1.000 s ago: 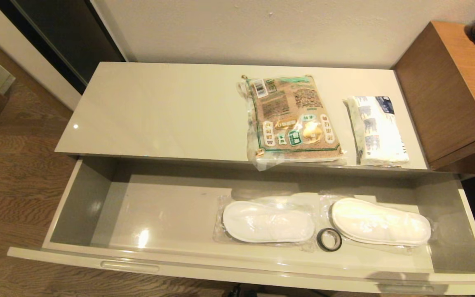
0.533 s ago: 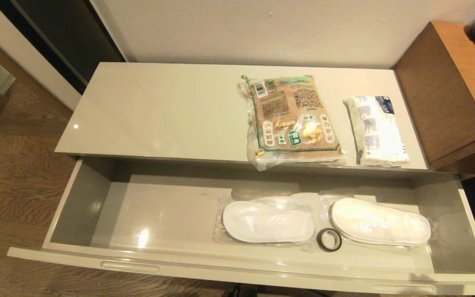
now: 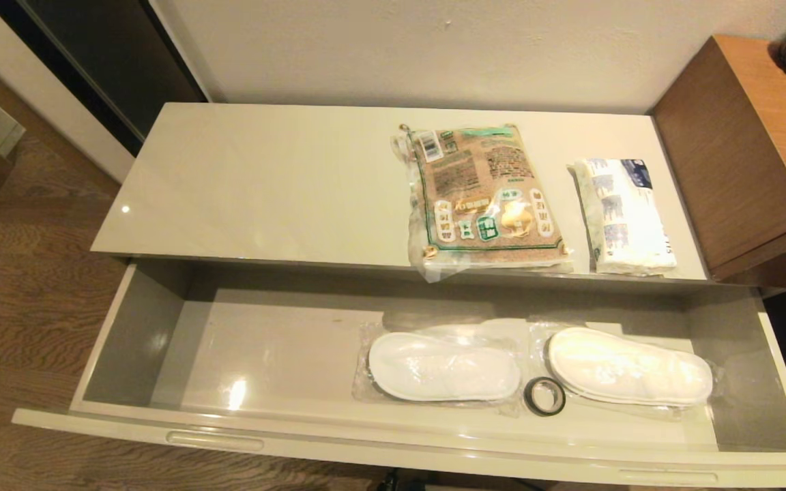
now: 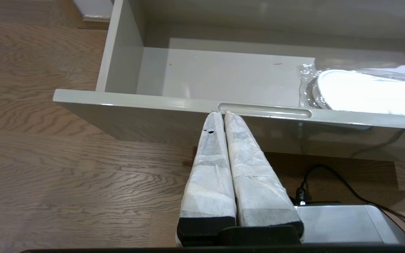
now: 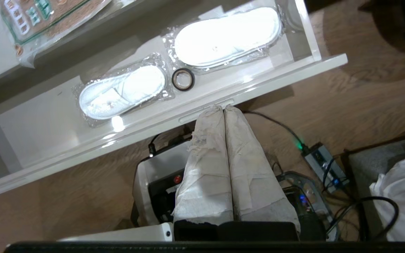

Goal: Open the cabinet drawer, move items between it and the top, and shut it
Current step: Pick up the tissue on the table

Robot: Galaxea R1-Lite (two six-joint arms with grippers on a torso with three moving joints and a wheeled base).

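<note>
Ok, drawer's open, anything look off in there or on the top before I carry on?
One oddity: a small black tape ring lies in the cabinet drawer between the two wrapped slippers. On the top, the grain bag overhangs the front edge slightly. Nothing looks spilled or damaged.

Cabinet drawer (image 3: 140,327) stands pulled out; its left half is bare floor, open from above. Right half is blocked by two wrapped slippers (image 3: 444,367) with a black tape ring (image 3: 544,396) between them. The top (image 3: 263,184) is free on its left; the grain bag (image 3: 485,194) and tissue pack (image 3: 625,215) fill its right end, beside the brown cabinet (image 3: 741,157).
</note>
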